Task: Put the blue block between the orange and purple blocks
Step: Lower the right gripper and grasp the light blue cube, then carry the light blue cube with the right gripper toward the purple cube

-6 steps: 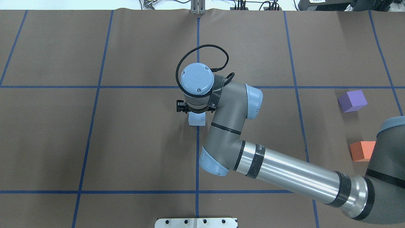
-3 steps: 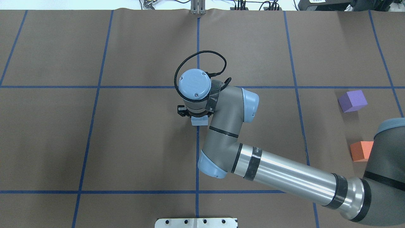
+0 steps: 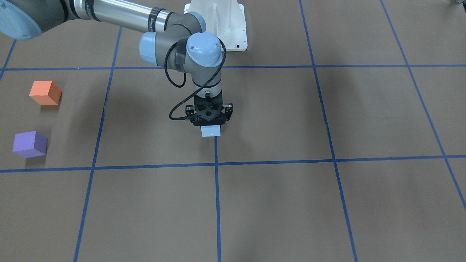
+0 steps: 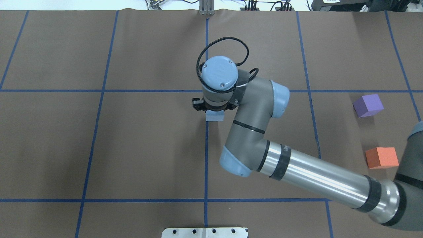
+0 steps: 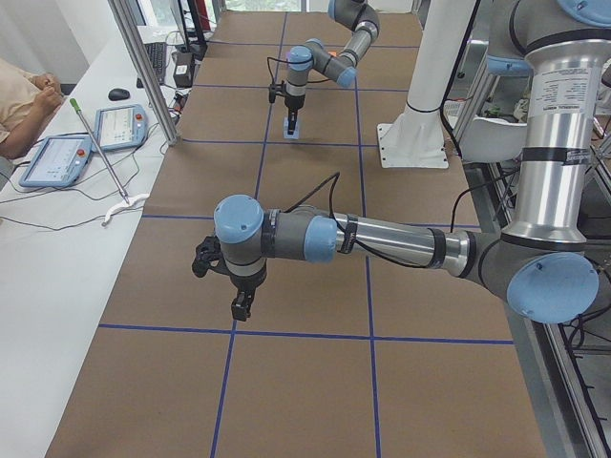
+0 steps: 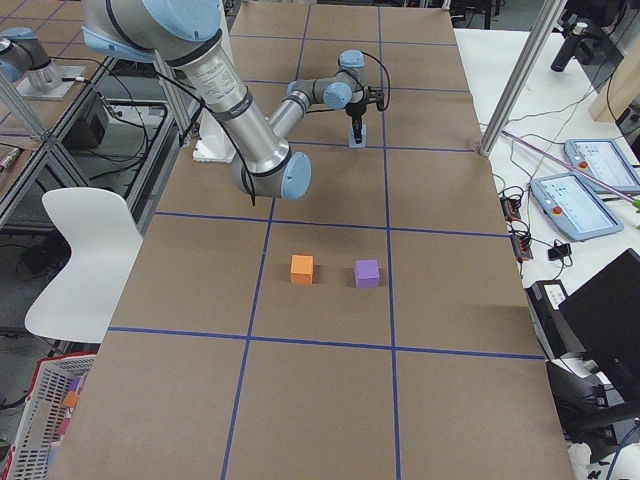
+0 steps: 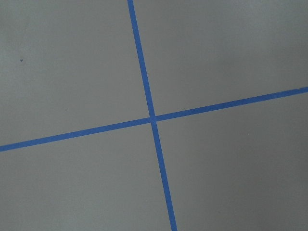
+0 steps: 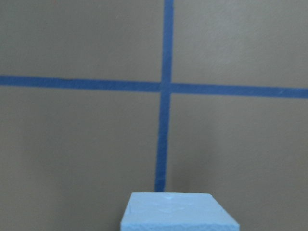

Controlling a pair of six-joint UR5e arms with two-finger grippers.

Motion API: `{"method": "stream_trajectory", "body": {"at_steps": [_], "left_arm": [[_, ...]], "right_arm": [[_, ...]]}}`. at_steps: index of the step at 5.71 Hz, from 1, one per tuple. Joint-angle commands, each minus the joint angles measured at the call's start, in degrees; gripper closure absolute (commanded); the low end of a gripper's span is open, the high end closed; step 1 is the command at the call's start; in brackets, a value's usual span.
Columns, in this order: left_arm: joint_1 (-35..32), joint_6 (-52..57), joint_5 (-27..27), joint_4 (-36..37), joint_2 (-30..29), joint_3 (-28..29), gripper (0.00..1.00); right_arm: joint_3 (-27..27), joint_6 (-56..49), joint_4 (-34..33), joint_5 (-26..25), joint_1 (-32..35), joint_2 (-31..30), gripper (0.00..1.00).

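Observation:
My right gripper (image 3: 210, 125) is shut on the light blue block (image 3: 211, 131) near the table's centre line and holds it just above the brown surface. The overhead view also shows the gripper (image 4: 214, 111) and the block (image 4: 214, 116). The block fills the bottom of the right wrist view (image 8: 178, 211). The orange block (image 4: 381, 157) and the purple block (image 4: 367, 105) sit apart at the table's far right, with a gap between them. My left gripper (image 5: 241, 307) hangs over bare table at the other end, and I cannot tell whether it is open or shut.
Blue tape lines (image 4: 205, 148) divide the brown table into squares. The white robot base (image 3: 218, 22) stands at the table's rear edge. Tablets (image 5: 57, 157) and cables lie on a side bench, where a person sits.
My right gripper has moved with the blue block to the right and away from the robot's base, and the arm has swung with it. The orange and purple blocks have not moved.

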Motion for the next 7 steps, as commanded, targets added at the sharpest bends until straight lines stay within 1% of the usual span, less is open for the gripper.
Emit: {"method": "stream_trajectory", "body": {"at_steps": [1,2,3,4,5,6,7], "left_arm": [[-0.07,-0.37,0.1,0.08,0.24,0.51,0.0],[-0.07,0.15,0.1,-0.26,1.9,-0.01,0.0],[-0.07,-0.02,0.1,-2.53,2.87,-0.01,0.0],[-0.07,-0.2,0.1,-3.86,3.06,-0.01,0.0],[-0.07,0.15,0.1,-4.04,3.41,-0.19,0.0],[0.01,0.15,0.1,-4.05,3.41,-0.19,0.0],[0.01,0.15,0.1,-4.05,3.41,-0.19,0.0]], "right_arm": [[12.5,-12.3,-0.12,9.33,11.05,-13.44,1.0],[14.39,-20.48,-0.03,13.31,17.3,-18.57,1.0],[15.1,-29.35,0.41,15.87,22.58,-24.19,1.0],[15.81,-37.88,0.85,17.72,27.77,-31.12,0.99],[16.68,-44.15,2.85,18.79,31.91,-37.63,0.95],[16.69,-44.12,8.27,19.58,32.3,-43.26,0.91],[18.17,-41.25,11.89,20.72,32.3,-47.06,0.89]]}}
